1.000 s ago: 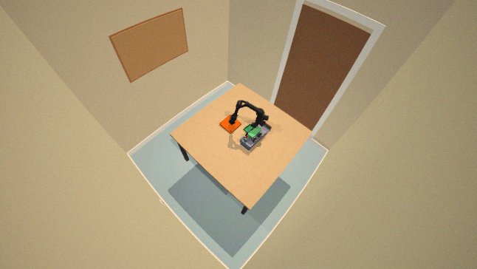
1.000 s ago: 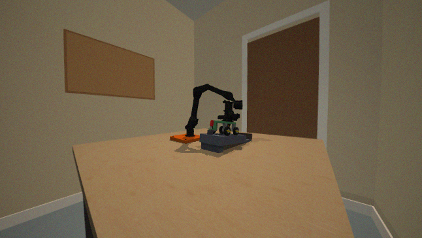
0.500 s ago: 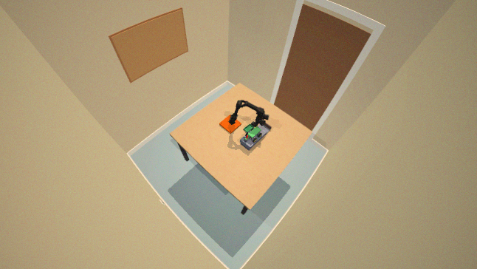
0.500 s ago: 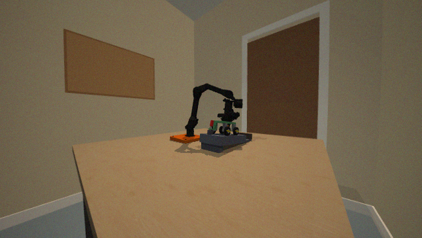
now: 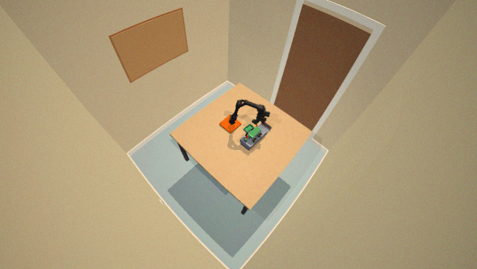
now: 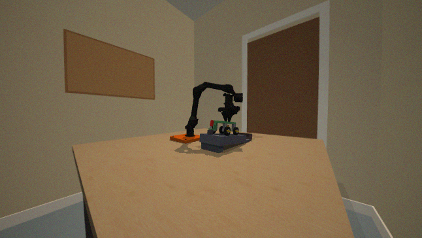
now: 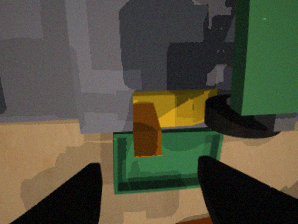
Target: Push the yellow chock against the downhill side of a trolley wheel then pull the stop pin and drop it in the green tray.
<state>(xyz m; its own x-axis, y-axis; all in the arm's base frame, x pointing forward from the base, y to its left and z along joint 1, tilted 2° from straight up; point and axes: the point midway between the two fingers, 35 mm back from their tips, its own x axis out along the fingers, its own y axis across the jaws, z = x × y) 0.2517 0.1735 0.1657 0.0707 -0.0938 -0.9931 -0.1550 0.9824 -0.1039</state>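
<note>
The yellow chock (image 7: 187, 109) sits on the ramp (image 5: 265, 128) (image 6: 213, 140) (image 7: 100, 60), its right end at a black wheel (image 7: 240, 122) on the trolley's downhill side; whether they touch cannot be told. Its orange handle (image 7: 145, 131) stands up free between the fingers and the ramp. My gripper (image 7: 150, 169) (image 6: 227, 120) is open, empty and above the chock. The green trolley (image 5: 255, 132) (image 6: 225, 122) (image 7: 270, 55) stands on the ramp. The red-headed stop pin (image 5: 246, 137) (image 6: 211, 123) is upright at its uphill end. The green tray (image 5: 248, 128) (image 7: 190, 157) looks empty.
The tray lies beside the ramp, on the side toward the arm's orange base plate (image 5: 230, 124) (image 6: 185, 138). The ramp's low end has a raised wall (image 5: 266, 126). The trolley's body and wheels are close to the right of the chock in the wrist view.
</note>
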